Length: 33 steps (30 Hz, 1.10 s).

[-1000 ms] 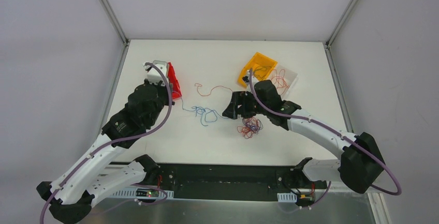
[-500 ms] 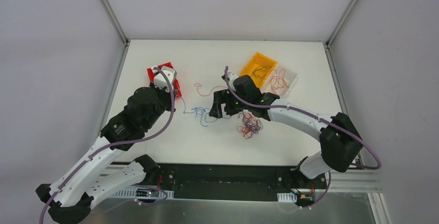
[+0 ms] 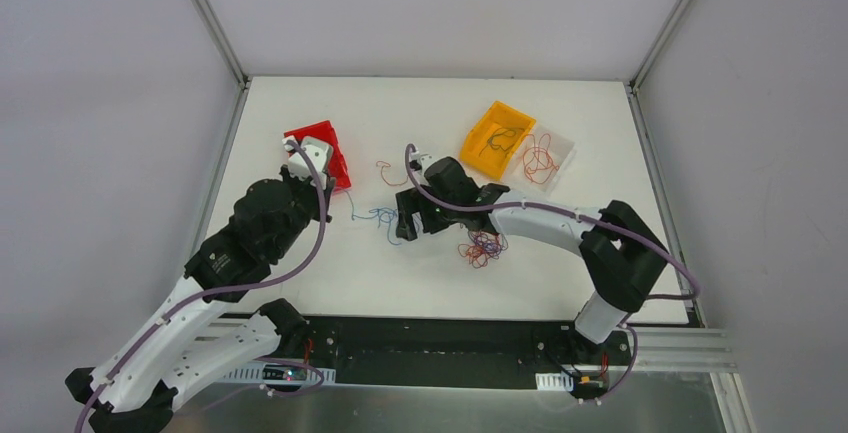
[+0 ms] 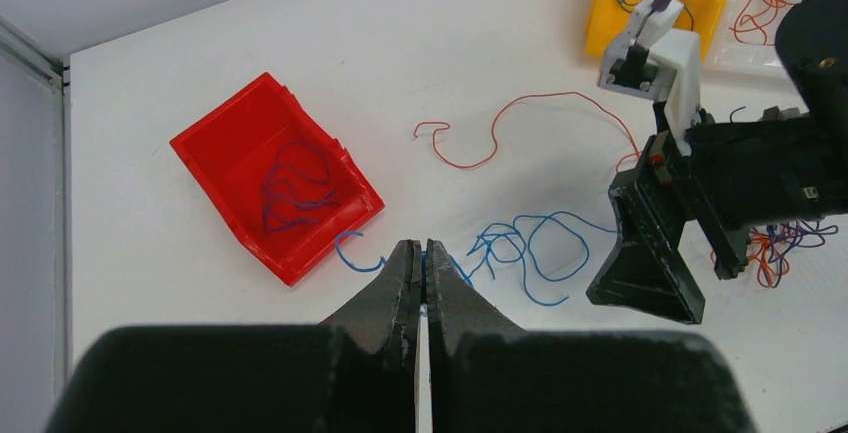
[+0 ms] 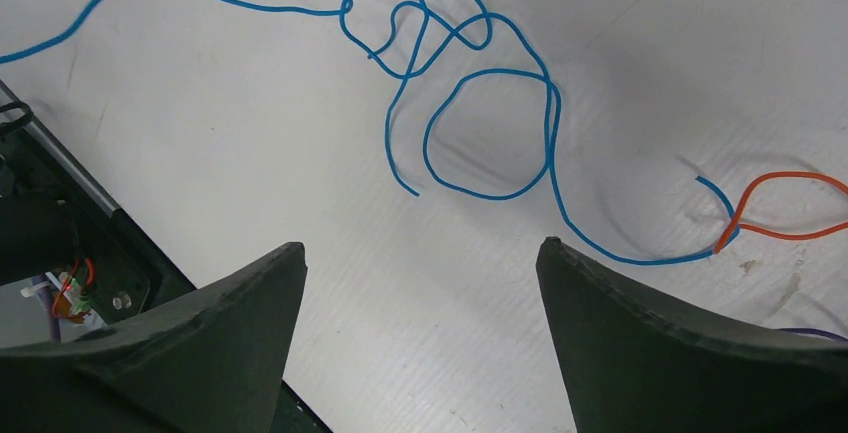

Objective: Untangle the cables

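Note:
A loose blue wire [image 3: 385, 218] lies curled on the white table between my two grippers. My left gripper [image 4: 421, 253] is shut on it near its left end, and its loops [image 4: 530, 248] trail off to the right. My right gripper [image 5: 420, 253] is open and empty, just above the table, with the blue loops [image 5: 480, 83] lying beyond its fingertips. In the top view it [image 3: 415, 225] sits right of the blue wire. A tangled bunch of red, blue and dark wires [image 3: 482, 246] lies beside the right arm. A single orange-red wire [image 3: 395, 171] lies behind the blue one.
A red bin [image 3: 325, 148] holding dark blue wires stands at the left, just beyond my left gripper. A yellow bin [image 3: 497, 133] with a dark wire and a clear tray [image 3: 545, 158] with orange wires stand at the back right.
My right arm has swung left from beside the tangle to over the blue wire. My left arm has drawn back from the red bin, which now shows more fully.

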{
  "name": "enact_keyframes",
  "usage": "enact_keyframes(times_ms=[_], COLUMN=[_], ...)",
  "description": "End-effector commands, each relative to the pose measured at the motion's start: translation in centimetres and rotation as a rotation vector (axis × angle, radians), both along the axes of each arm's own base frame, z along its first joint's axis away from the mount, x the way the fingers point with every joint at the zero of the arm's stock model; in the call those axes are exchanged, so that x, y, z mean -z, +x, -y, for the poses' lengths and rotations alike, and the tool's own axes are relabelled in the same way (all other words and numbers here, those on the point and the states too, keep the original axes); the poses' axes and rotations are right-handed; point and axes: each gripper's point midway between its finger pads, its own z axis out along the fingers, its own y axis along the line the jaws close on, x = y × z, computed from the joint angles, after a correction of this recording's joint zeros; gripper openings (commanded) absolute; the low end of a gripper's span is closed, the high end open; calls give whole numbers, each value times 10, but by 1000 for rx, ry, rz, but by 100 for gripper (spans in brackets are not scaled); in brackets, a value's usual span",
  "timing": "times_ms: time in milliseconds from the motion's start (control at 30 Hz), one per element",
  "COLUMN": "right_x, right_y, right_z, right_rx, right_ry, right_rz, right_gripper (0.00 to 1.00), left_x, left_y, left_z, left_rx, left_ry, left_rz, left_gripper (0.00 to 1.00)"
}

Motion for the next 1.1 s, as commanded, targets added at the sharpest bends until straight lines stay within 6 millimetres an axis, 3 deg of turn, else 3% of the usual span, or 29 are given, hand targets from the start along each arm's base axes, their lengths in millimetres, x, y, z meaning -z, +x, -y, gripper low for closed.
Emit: enact_keyframes(times_ms=[0, 367, 600, 733, 1067], right_x=[-6, 15, 12, 23, 54], right_y=[11, 19, 47, 54, 47], right_z=[-17, -21, -18, -8, -7], right_rx=[19, 19, 55, 48, 38], right_ry=[11, -91, -202, -278, -323], right_rz=[56, 74, 204, 234, 171], right_gripper=[89, 89, 89, 75, 71], left_x=[-7, -14, -16, -15, -15], left_y=[1, -2, -3, -2, -1], left_z=[-8, -18, -22, -20, -20], left_rx=[-34, -69, -83, -77, -73], left_ry=[-6, -26, -36, -36, -43], left_rz=[34, 60, 69, 66, 62], left_gripper=[0, 0, 0, 0, 0])
